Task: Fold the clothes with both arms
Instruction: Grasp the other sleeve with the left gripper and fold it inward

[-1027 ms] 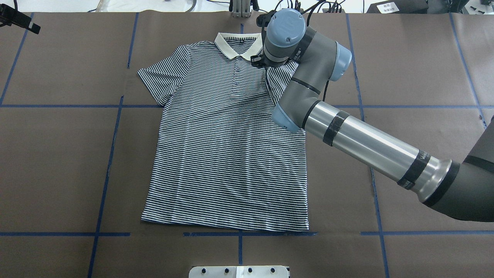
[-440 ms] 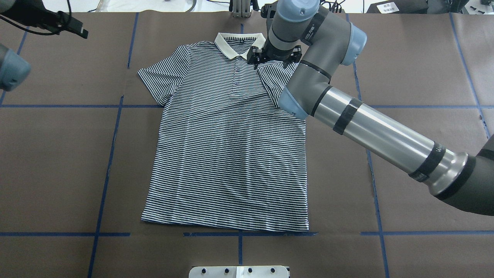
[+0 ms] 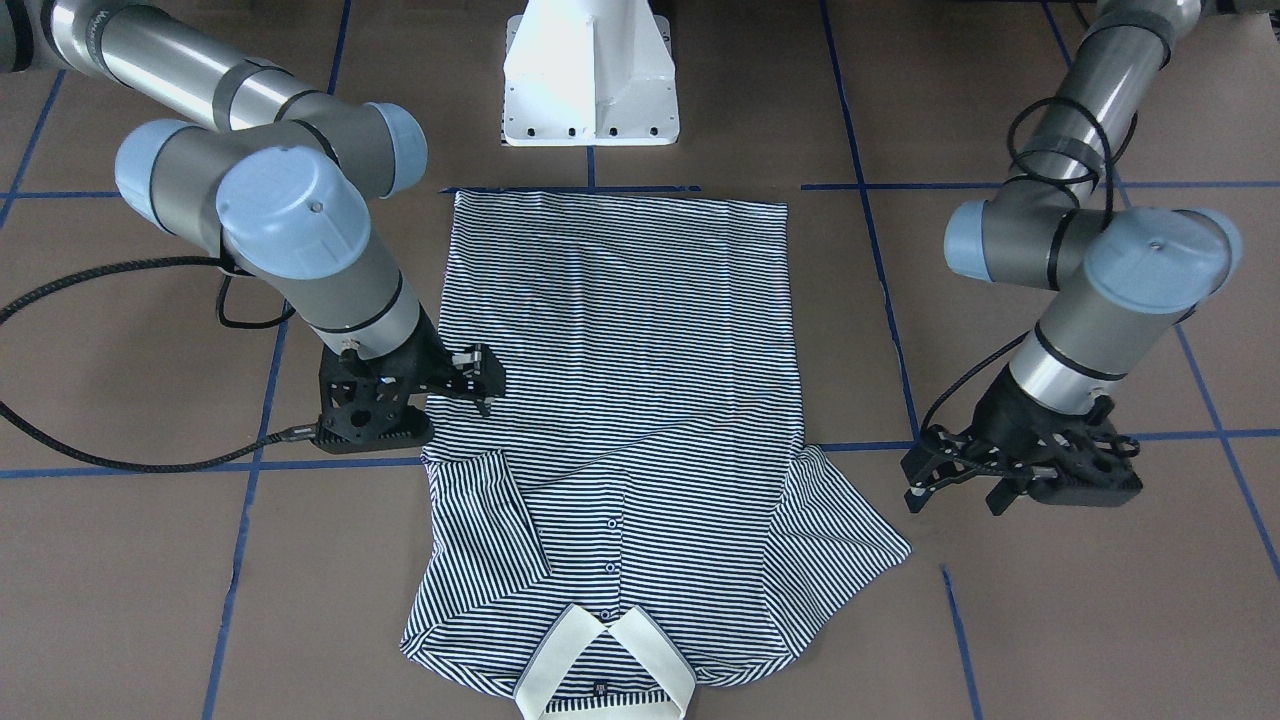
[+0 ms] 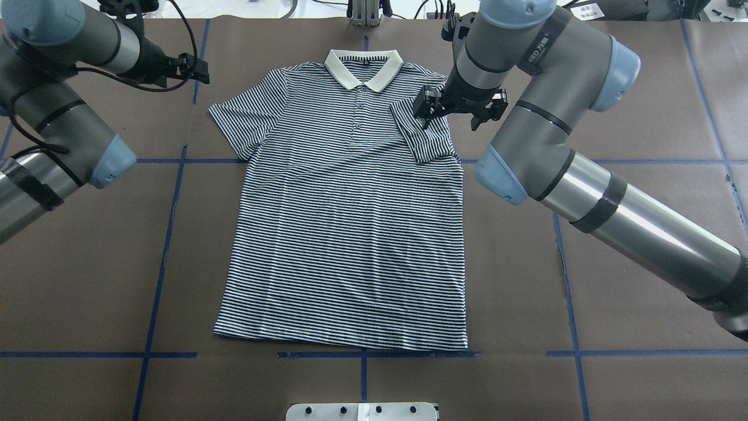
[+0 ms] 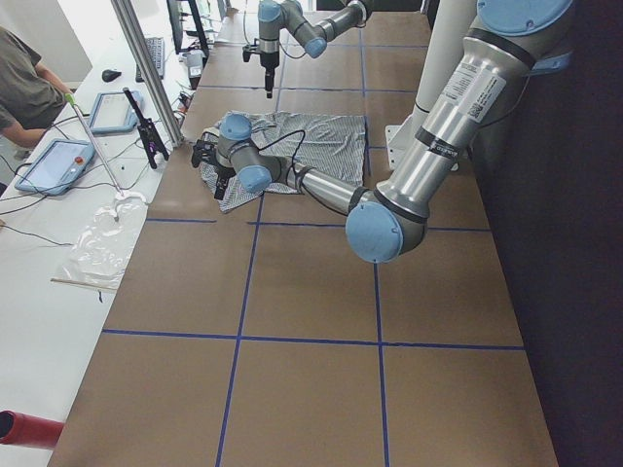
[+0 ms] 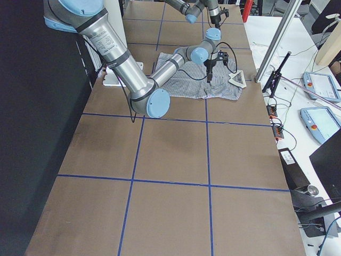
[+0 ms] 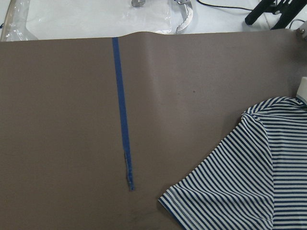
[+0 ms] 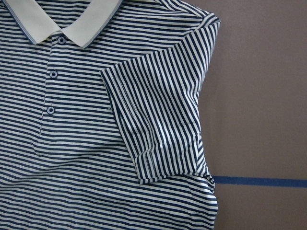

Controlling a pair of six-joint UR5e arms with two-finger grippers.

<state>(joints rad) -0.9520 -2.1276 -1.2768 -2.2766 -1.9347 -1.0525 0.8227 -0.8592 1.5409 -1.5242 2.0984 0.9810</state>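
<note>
Hovering over the right shoulder of the striped polo shirt (image 4: 345,234), my right pincer (image 4: 456,116) has its jaws spread wide with nothing between them. Under it the right sleeve (image 8: 153,120) lies folded in over the chest. My left pincer (image 3: 950,498) is also wide open and empty, over the bare brown counter (image 4: 87,263) near the left sleeve (image 7: 230,191), which lies spread out flat. The shirt lies face up and buttoned, with its cream collar (image 4: 363,67) at the end far from me.
</note>
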